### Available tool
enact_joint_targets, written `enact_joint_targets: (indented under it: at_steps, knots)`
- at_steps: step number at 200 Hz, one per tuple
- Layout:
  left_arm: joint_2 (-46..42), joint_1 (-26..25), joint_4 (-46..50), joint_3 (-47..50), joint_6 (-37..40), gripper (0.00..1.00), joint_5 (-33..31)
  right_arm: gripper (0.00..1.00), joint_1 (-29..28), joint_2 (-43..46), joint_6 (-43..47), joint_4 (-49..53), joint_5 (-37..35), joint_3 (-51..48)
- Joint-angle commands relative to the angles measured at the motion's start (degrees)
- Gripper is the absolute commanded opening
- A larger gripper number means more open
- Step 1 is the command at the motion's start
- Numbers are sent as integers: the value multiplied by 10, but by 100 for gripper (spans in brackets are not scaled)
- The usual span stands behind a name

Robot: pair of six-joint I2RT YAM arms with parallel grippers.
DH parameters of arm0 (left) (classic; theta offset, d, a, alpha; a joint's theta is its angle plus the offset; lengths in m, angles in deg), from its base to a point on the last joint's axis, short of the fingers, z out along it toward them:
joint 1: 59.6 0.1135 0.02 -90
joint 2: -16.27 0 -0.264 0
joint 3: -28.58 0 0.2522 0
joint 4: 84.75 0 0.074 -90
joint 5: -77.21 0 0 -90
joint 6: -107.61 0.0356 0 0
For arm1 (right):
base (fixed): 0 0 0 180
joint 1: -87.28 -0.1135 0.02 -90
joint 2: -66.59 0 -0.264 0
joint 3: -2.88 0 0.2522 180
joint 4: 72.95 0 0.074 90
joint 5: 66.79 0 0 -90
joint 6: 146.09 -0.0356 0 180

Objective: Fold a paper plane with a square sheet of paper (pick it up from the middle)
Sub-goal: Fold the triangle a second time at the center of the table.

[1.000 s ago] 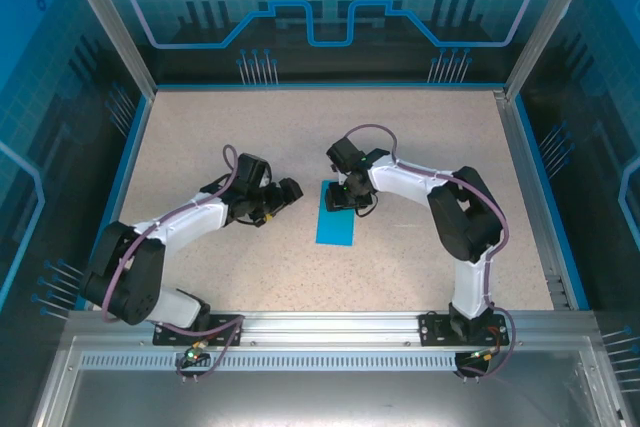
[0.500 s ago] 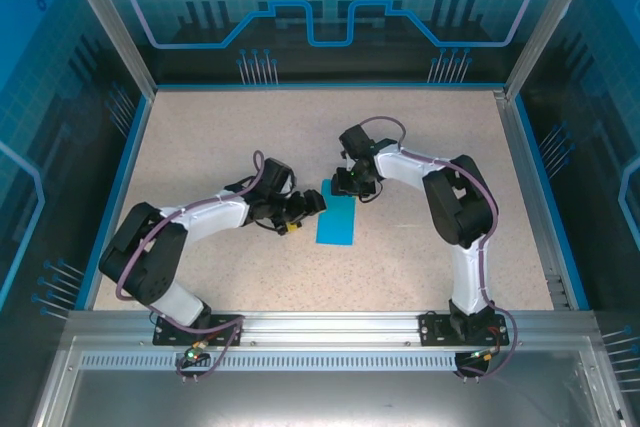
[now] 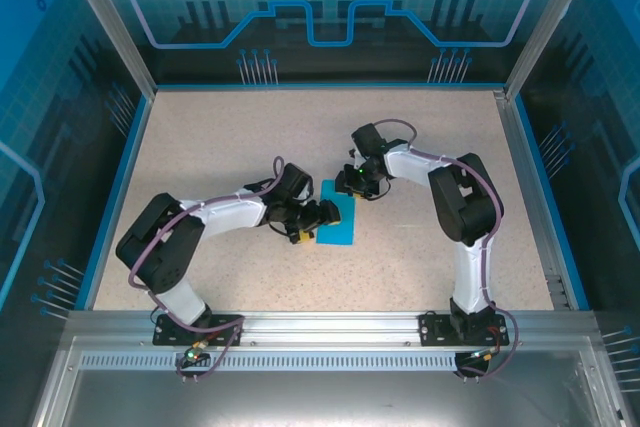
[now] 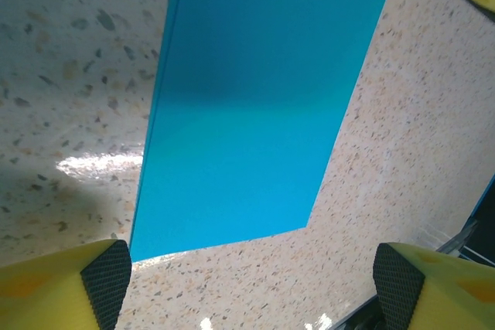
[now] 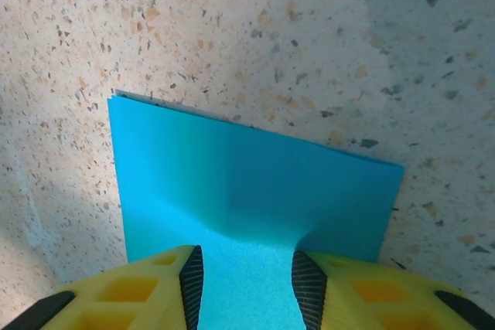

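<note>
"Paper (image 3: 338, 225) lies folded mid-frame in the top view; right gripper (image 5: 244, 276) is part open near its upper edge; left gripper (image 4: 251, 276) spread at its left edge."
"Likely risk: a dragging pinch crumples it, or it slips free."

Ahead of the left gripper (image 4: 251, 272), the square sheet of paper (image 4: 247, 106) runs past the top edge. At the right gripper (image 5: 241, 276) its near end is cut off, and the jaws aren't gripping it.
</note>
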Motion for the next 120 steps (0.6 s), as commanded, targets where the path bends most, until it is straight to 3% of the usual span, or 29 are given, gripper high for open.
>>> enact_joint_targets:
  at_steps: [1,120]
  knots:
    - [12,-10,51,-23,2,86,-6,41,11,-44,-8,14,-35,-29]
    - [61,-32,98,-73,15,86,-24,40,15,-45,-11,14,-26,-30]
